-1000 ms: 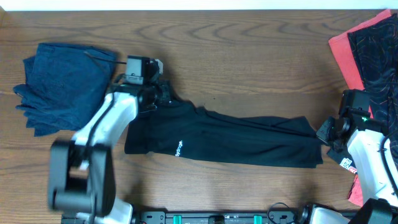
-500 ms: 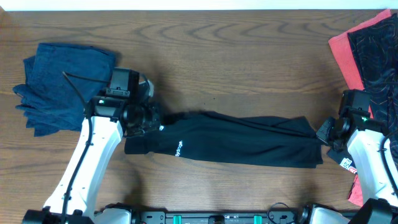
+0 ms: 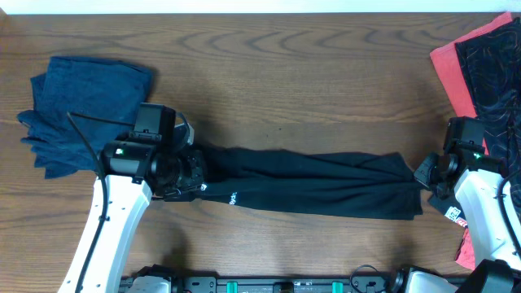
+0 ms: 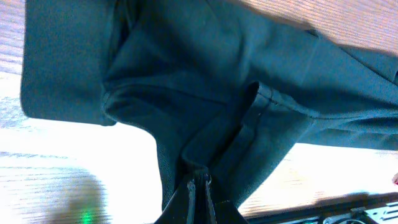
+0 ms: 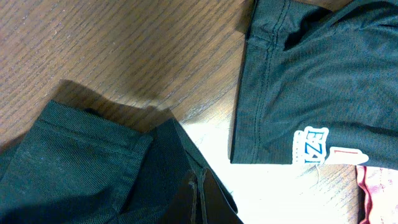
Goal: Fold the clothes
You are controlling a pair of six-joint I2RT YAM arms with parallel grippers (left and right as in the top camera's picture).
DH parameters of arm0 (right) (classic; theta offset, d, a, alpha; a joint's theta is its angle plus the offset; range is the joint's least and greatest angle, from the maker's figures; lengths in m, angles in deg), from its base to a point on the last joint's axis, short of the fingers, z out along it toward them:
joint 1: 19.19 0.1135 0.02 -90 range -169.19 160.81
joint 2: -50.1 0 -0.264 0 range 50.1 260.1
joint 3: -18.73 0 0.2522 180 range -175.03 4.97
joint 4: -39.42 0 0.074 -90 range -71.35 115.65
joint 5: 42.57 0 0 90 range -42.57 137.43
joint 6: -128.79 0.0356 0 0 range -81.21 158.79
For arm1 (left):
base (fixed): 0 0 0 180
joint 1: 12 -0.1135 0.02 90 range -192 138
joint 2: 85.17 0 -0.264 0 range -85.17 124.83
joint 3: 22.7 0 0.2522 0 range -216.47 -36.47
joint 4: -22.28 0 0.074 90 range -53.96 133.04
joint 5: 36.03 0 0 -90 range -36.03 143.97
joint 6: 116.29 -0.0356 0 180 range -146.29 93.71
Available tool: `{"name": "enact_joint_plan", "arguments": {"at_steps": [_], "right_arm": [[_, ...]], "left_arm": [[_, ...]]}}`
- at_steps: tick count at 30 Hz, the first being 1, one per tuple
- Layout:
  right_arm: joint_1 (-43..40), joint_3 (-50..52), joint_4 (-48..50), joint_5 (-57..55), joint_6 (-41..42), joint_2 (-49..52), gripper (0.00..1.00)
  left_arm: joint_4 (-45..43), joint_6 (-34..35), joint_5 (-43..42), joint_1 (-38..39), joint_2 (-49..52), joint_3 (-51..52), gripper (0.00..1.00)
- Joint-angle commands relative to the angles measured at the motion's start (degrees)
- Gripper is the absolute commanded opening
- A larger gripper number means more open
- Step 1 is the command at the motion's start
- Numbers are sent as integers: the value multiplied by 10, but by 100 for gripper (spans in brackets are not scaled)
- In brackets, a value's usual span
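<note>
A black garment (image 3: pixel 317 183) lies stretched left to right across the middle of the table, with a small white logo near its left end. My left gripper (image 3: pixel 189 169) is shut on the garment's left end; the left wrist view shows the fingers (image 4: pixel 199 185) pinching bunched black cloth (image 4: pixel 205 81). My right gripper (image 3: pixel 423 172) is shut on the garment's right end; the right wrist view shows the fingers (image 5: pixel 200 186) closed on dark cloth (image 5: pixel 87 162).
A folded blue garment (image 3: pixel 81 110) lies at the far left. A red and black pile of clothes (image 3: pixel 484 69) sits at the right edge. A dark garment with a white tag (image 5: pixel 311 93) lies close beside the right gripper.
My left gripper has pulled the garment's upper left edge down toward the front, narrowing the left end into a strip. The right arm has not moved.
</note>
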State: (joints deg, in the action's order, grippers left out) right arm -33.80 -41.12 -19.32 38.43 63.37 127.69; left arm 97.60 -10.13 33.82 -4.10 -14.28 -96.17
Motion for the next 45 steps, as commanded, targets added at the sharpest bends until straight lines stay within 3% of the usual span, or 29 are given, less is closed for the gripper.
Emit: {"name": "enact_joint_plan", "arguments": {"at_steps": [1, 6, 14, 18, 21, 37, 45], "right_arm": [[-7, 1, 2, -7, 2, 3, 1], [-7, 1, 8, -7, 2, 3, 1], [-7, 1, 2, -32, 2, 3, 1], [-7, 1, -16, -32, 0, 3, 16], [-8, 1, -24, -32, -5, 3, 20], [-7, 2, -28, 35, -26, 10, 11], [-7, 2, -5, 66, -35, 54, 10]], "left_arm": [[2, -11, 42, -1, -5, -2, 6], [-33, -4, 105, -1, -5, -2, 6], [-55, 4, 110, -1, -5, -2, 6], [-55, 4, 110, -1, -5, -2, 6], [-55, 4, 110, -1, -5, -2, 6], [-85, 6, 110, -1, -5, -2, 6], [-10, 6, 158, -1, -5, -2, 6]]}}
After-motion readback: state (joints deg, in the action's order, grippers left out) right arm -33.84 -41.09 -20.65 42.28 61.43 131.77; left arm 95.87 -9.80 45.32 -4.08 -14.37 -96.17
